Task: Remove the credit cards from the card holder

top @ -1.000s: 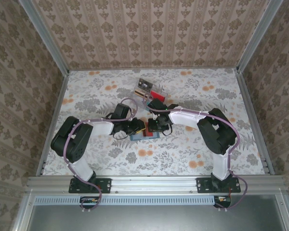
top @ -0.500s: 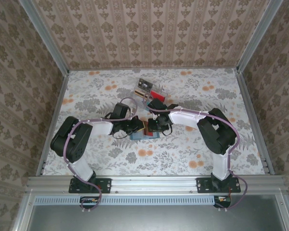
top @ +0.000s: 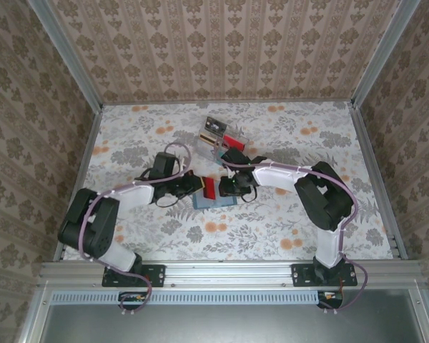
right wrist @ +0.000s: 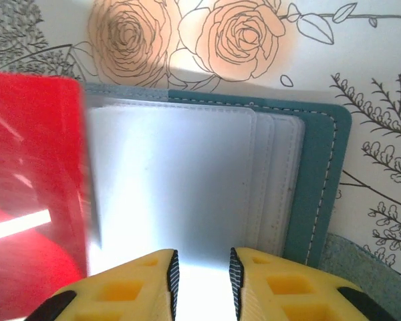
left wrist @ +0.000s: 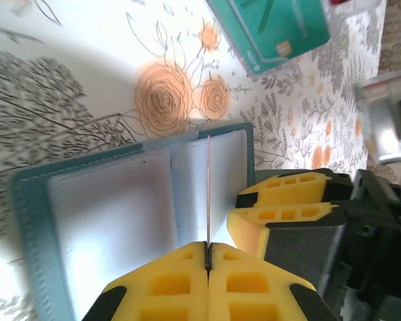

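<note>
The slate-blue card holder [top: 216, 202] lies open on the flowered table, its clear sleeves [right wrist: 187, 167] facing up. My left gripper [top: 197, 184] is shut on a red credit card [top: 209, 187], held over the holder's left side. In the left wrist view the card [left wrist: 208, 194] shows edge-on as a thin line running out from my left gripper [left wrist: 208, 246]. In the right wrist view the red card [right wrist: 30, 200] hangs at the left. My right gripper [right wrist: 200, 262] stands over the holder's sleeves, jaws a little apart, nothing between them. A teal card [left wrist: 274, 30] lies in a clear tray beyond the holder.
A gold-striped card [top: 213, 130] and a red one [top: 234, 139] lie at the back centre of the table. The right gripper's yellow fingers [left wrist: 287, 200] sit close to the right of the held card. Papered walls close in the table on three sides.
My left gripper has shut on the red card and drawn back to the left, lifting the card off the holder. The right gripper has stayed on the holder.
</note>
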`<state>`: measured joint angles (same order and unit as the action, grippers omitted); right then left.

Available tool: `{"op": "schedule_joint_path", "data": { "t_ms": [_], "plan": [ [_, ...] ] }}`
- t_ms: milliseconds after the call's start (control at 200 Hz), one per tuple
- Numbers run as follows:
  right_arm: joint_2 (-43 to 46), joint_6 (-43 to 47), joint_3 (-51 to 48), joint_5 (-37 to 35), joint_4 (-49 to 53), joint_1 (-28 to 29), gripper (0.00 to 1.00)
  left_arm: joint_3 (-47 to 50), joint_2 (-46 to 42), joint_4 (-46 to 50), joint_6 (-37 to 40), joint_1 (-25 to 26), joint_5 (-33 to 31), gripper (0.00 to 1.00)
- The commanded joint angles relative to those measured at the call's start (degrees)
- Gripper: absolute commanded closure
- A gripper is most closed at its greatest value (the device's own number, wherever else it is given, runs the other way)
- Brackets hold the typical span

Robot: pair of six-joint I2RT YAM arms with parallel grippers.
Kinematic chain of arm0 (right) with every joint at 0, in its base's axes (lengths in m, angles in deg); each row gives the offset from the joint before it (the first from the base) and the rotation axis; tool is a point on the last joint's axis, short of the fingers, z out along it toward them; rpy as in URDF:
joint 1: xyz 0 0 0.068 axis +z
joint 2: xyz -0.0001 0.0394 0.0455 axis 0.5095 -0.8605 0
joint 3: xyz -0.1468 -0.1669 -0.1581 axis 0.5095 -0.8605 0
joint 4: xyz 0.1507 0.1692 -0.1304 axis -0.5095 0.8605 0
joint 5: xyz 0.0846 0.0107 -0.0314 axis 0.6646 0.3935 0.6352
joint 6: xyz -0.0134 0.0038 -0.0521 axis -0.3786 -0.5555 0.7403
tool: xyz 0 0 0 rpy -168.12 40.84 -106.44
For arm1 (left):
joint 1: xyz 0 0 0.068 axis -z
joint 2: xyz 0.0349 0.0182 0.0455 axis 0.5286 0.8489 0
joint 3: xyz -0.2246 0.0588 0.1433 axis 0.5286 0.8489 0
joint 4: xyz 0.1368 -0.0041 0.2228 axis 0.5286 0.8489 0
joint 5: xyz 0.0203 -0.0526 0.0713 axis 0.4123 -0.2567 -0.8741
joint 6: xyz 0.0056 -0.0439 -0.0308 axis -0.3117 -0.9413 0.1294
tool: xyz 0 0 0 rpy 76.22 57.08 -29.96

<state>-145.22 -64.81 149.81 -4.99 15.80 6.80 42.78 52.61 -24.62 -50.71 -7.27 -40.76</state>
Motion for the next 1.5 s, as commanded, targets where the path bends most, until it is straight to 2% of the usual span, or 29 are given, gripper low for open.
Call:
{"op": "schedule_joint_path", "data": {
  "t_ms": [0,165,305,380,610,845,965,1125,1490],
  "plan": [
    [4.96,-1.55,-2.96,4.85,-5.58,-1.74,0.63,0.68,-6.19,4.92,3.74,-1.77,-0.53,1.0],
    [12.5,-6.71,-7.33,13.21,-17.6,-4.38,0.47,0.47,-13.92,5.15,1.66,-2.49,-2.88,1.0],
    [16.34,-15.63,-12.63,21.51,-33.28,-7.13,0.33,1.59,-17.0,-3.15,-6.28,-1.9,-6.44,1.0],
    [16.54,-21.09,-13.92,25.7,-40.18,-8.72,0.3,1.28,-17.11,-5.73,-9.22,-1.66,-6.57,1.0],
    [14.7,-27.75,-13.27,30.25,-45.3,-10.44,0.26,0.31,-15.09,-16.89,-17.54,-1.7,-2.32,1.0],
    [12.82,-32.66,-11.1,32.57,-50.37,-10.54,0.34,-0.1,-11.65,-27.28,-24.66,-1.88,1.45,1.0],
    [10.82,-36.3,-9.85,34.1,-53.48,-10.7,0.51,0.09,-10.33,-31.02,-27.46,-1.88,1.99,1.0],
    [9.13,-43.23,-11.45,34.15,-62.84,-11.75,0.63,-0.03,-9.66,-31.86,-28.49,-1.88,2.26,1.0],
    [9.87,-43.18,-13.2,34.11,-63.12,-11.85,0.87,0.65,-9.72,-30.74,-29.13,-1.96,1.31,1.0]
  ]
}}
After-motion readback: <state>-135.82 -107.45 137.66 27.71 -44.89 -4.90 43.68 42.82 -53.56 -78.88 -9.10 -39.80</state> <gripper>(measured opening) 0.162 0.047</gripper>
